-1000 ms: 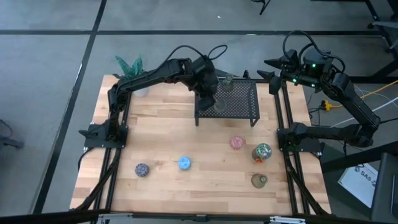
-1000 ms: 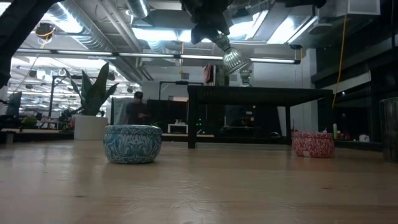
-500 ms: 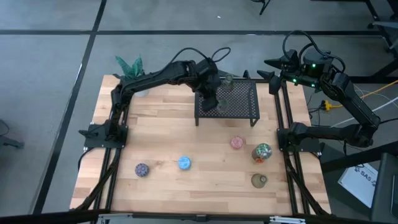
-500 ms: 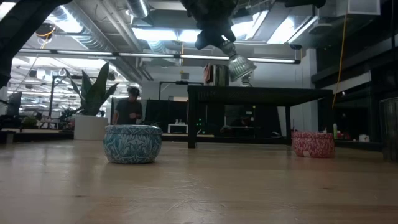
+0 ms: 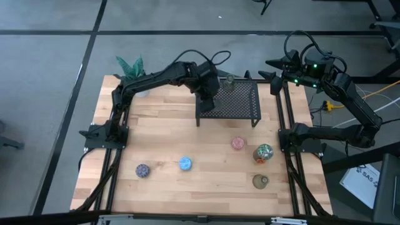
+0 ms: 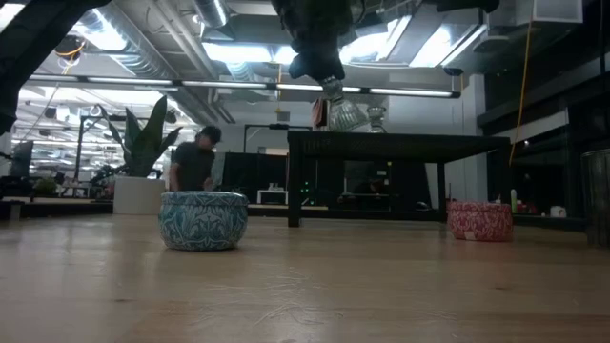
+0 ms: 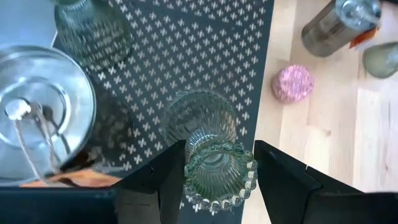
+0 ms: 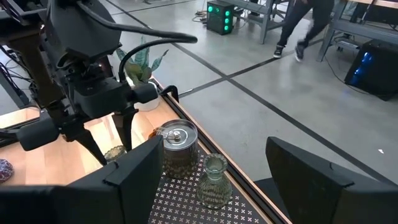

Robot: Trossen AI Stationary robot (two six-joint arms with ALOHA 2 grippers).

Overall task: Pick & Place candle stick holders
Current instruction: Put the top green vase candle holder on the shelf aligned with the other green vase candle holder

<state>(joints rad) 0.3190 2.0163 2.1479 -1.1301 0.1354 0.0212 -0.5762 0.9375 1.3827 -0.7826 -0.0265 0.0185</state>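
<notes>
Olive holder: olive-green glass holder (image 5: 260, 181) sits nearest me on the right side of the table (image 5: 162, 134); thick glass, so I'd guess hefty and slick. I'd take it across the rim.
Speckled and blue: purple-speckled holder (image 5: 142, 170) near left, blue holder (image 5: 185, 164) just right of it. Squat, stiff bowls, probably easy to pinch on the wall.
Pink and silvery: pink holder (image 5: 237, 143) mid right, with a silvery holder (image 5: 263, 152) standing upright just beside it. That one looks like it'd tip, so I'd grab the body.
Held piece: left gripper (image 7: 214, 180) is over the left part of the black mesh rack (image 5: 240, 103), fingers partly closed around a ribbed clear-green glass holder (image 7: 211, 155), its base down at the mesh. Ribs help grip, but it's fragile, so I'm setting it down softly.
Rack, far end: another glass holder (image 8: 213, 180) and a silvery can-like holder (image 8: 180, 149) stand there.
Right gripper: right gripper (image 8: 205, 186) is parked beyond the far right corner, spread wide, empty.
</notes>
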